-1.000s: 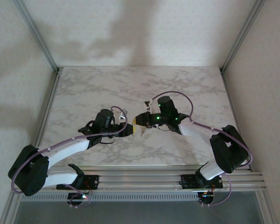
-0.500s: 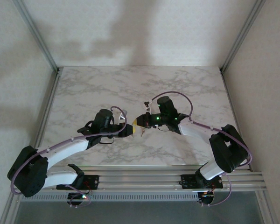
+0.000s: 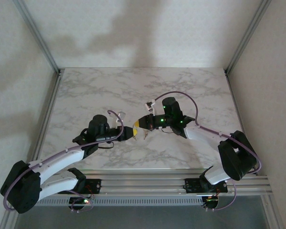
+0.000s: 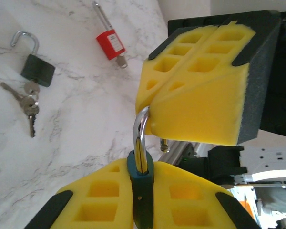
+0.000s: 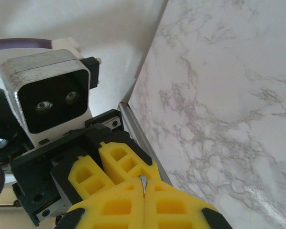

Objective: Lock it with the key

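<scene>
Since a second ago, the left arm (image 3: 62, 160) has dropped back toward the near-left corner, wrist drawn leftward. The right arm (image 3: 205, 136) has stretched after it. The spot where the two grippers meet now sits slightly further left over the marble table (image 3: 100, 90). The right pads have also pinched together in that time.

Left wrist view, left to right:

- The dark padlock (image 4: 37, 69) lies flat on the marble, shackle swung open.
- Just beside it is a small bunch of keys (image 4: 27, 104). We cannot tell whether they touch the lock body.
- Well apart to the right lies a red padlock (image 4: 110, 43) with a long thin shackle, also flat. All three lie well clear of the grippers.
- The teal padlock (image 4: 140, 195) is held off the table. Its body is clamped edge-on between the yellow foam pads of the left gripper (image 3: 128, 132), and the grasp looks firm.
- Its silver shackle (image 4: 140, 129) rises from the body and curves over into the tip of the right gripper (image 4: 155, 102).
- The right gripper's pads are pressed fully together, nipping the top of that shackle.
- A small metal bit (image 4: 164, 144) hangs just below the right pads. It is too small for us to identify.

Right wrist view: a thin silver sliver shows at the seam of the clenched right pads. The left gripper's pads face them directly, nearly touching.

Top view: both grippers meet tip to tip above the table's near-centre.
</scene>
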Motion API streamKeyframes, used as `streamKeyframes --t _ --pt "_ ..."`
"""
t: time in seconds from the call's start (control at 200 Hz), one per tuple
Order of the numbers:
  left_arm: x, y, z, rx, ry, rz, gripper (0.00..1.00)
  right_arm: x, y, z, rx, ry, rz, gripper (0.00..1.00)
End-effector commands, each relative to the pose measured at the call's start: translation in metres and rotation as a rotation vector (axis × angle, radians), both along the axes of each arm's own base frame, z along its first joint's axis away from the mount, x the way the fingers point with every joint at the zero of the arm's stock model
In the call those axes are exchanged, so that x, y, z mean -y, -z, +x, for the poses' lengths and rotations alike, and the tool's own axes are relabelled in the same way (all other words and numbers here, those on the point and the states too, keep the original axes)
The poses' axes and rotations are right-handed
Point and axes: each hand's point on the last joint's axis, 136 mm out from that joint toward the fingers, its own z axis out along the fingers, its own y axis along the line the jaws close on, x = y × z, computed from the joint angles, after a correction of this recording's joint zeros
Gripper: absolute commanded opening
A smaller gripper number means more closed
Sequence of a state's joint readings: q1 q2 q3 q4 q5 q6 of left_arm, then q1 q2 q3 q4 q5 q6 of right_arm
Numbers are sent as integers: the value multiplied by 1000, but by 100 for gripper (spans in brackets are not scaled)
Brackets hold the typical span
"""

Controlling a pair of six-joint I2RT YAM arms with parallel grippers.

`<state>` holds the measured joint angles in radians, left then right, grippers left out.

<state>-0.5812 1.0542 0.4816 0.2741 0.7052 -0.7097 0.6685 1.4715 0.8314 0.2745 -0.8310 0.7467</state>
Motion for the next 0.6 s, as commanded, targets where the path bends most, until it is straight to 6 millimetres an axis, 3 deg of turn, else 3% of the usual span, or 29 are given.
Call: streamKeyframes --t 0.0,0.596 --pt "16 -71 -29 200 180 -203 0 2 5 6 38 49 0 0" --pt "17 -108 -56 327 261 -316 0 -2 -11 0 64 22 135 0"
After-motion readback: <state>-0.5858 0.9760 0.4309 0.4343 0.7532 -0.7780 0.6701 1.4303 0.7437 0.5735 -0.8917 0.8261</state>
